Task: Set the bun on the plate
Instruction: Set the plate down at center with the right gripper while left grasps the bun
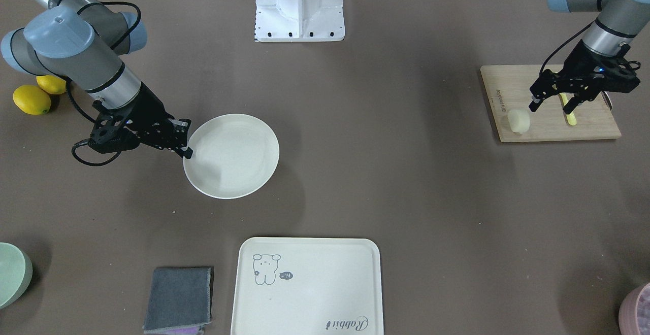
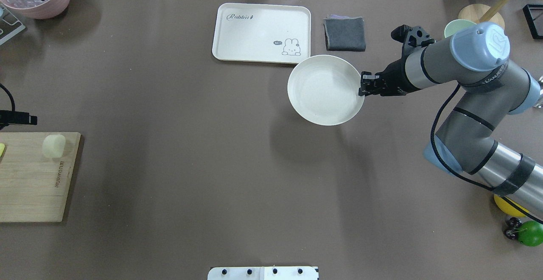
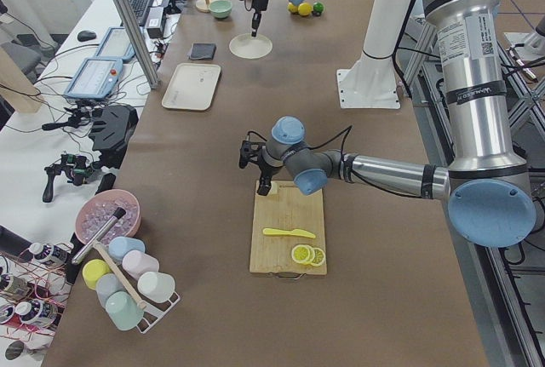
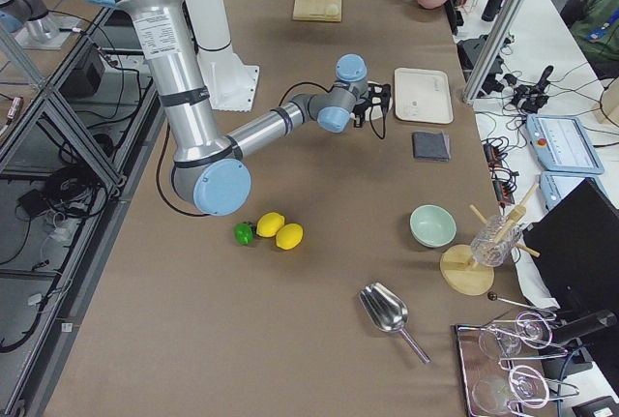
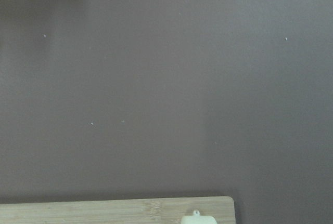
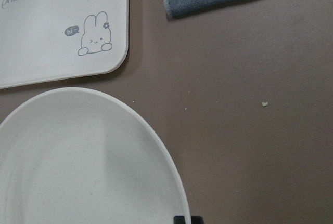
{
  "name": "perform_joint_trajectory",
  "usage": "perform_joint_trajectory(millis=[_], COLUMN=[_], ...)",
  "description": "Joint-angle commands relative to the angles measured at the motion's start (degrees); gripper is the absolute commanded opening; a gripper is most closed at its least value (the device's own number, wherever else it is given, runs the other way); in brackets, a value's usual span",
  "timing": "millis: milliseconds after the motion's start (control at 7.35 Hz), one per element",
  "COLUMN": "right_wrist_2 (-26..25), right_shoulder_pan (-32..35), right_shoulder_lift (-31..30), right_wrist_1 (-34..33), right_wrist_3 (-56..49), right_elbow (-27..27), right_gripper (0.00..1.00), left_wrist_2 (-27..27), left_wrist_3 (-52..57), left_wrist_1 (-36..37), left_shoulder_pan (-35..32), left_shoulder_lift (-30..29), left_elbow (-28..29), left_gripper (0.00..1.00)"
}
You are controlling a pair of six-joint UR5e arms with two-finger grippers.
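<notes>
The bun sits on a wooden board at the robot's left end of the tabletop, at the board's far corner on the side toward the middle. The left gripper hangs over the board just beside the bun, its fingers spread wide and holding nothing. The nearer fingertip is close to the bun but apart from it. A yellow knife lies on the board under that gripper, and lemon slices lie further along the board, away from the bun. The plate is well apart from the bun, on the right half of the tabletop. The right gripper has its fingers closed on the plate's rim at the right side, and the plate looks lifted clear of the surface, casting a shadow below. Beyond the plate, at the far edge, lie a tray with a drawing and a folded grey cloth to its right. A green bowl stands further right, a pink bowl at the far left corner, and two lemons lie near the right arm.
</notes>
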Motion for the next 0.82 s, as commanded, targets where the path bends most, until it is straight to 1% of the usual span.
perform_joint_trajectory(millis=[0, 272, 544, 680], right_wrist_2=[-2.39, -6.16, -9.68, -9.7], right_shoulder_pan=[-2.84, -7.14, -11.02, -11.38], right_shoulder_lift=[1.77, 3.44, 3.54, 3.54], right_wrist_1=[-0.36, -0.36, -0.45, -0.53], right_wrist_3=[1.16, 3.88, 3.89, 3.98], right_elbow=[0.12, 0.03, -0.49, -0.58], right_gripper=[0.0, 0.0, 0.0, 0.0], left_wrist_2=[2.28, 2.38, 2.29, 2.29], left_wrist_3=[-1.4, -1.41, -1.41, -1.41], left_wrist_1=[0.07, 0.15, 0.07, 0.07], left_shoulder_pan=[3.74, 3.93, 3.93, 3.93], left_shoulder_lift=[-0.64, -3.1, -3.55, -3.55], left_elbow=[0.69, 2.88, 3.77, 3.77], left_gripper=[0.98, 0.98, 0.98, 0.98])
